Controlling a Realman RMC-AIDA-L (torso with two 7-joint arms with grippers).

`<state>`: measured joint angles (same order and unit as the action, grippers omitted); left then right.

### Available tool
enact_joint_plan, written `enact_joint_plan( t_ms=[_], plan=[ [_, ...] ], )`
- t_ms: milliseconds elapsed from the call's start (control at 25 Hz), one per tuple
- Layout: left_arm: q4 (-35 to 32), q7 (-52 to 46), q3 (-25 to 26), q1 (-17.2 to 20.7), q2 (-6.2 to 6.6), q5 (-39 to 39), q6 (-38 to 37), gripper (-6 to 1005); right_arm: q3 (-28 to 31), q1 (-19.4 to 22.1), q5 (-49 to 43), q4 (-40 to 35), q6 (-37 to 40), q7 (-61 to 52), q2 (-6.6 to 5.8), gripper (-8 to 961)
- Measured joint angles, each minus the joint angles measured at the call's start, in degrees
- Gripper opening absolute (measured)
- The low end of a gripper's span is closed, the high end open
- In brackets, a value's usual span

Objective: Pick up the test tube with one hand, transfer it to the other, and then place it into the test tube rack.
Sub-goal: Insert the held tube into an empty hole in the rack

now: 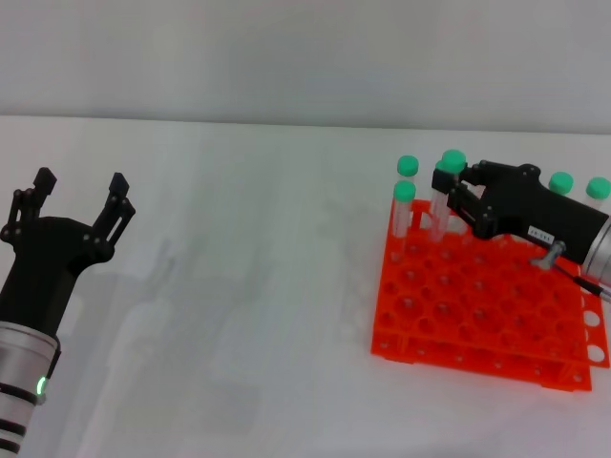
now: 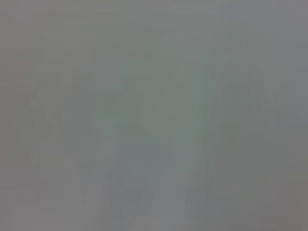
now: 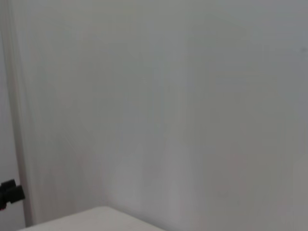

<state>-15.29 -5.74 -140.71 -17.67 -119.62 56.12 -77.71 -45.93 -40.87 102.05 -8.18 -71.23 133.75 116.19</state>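
Note:
The orange test tube rack [image 1: 477, 305] stands on the white table at the right. My right gripper [image 1: 456, 194], black with a white label sticker, reaches over the rack's back edge. It is shut on the test tube [image 1: 441, 205], which is upright with its green cap [image 1: 451, 160] above the fingers and its lower end at the rack's back row. My left gripper [image 1: 81, 205], on the arm with the green glowing ring, is open and empty at the far left, above the table. Neither wrist view shows the tube or the rack.
Other green-capped tubes stand in the rack's back two rows, two at its left corner [image 1: 405, 194] and two behind my right wrist [image 1: 561, 181]. The right wrist view shows a pale wall, a table corner [image 3: 96, 219] and a small black part [image 3: 9, 192].

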Motion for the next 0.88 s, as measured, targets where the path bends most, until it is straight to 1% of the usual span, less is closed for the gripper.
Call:
enact_joint_plan(
  t_ms=[280, 560, 760, 880],
  plan=[
    [0.09, 0.02, 0.0, -0.01, 0.0, -0.05, 0.03, 881, 0.36, -1.08, 0.01, 4.68, 0.49, 8.89, 0.0, 258],
    [-0.02, 0.03, 0.0, -0.39, 0.02, -0.29, 0.03, 881, -0.06, -1.54, -0.38, 6.03, 2.72, 9.05, 0.0, 262],
    [0.02, 0.03, 0.0, -0.98, 0.06, -0.33, 0.03, 881, -0.1, -1.32, -0.5, 6.45, 2.92, 9.0, 0.0, 265],
    [0.02, 0.03, 0.0, -1.05, 0.08, -0.37, 0.02, 881, -0.12, -0.81, -0.45, 6.45, 2.38, 8.97, 0.0, 410]
  ],
)
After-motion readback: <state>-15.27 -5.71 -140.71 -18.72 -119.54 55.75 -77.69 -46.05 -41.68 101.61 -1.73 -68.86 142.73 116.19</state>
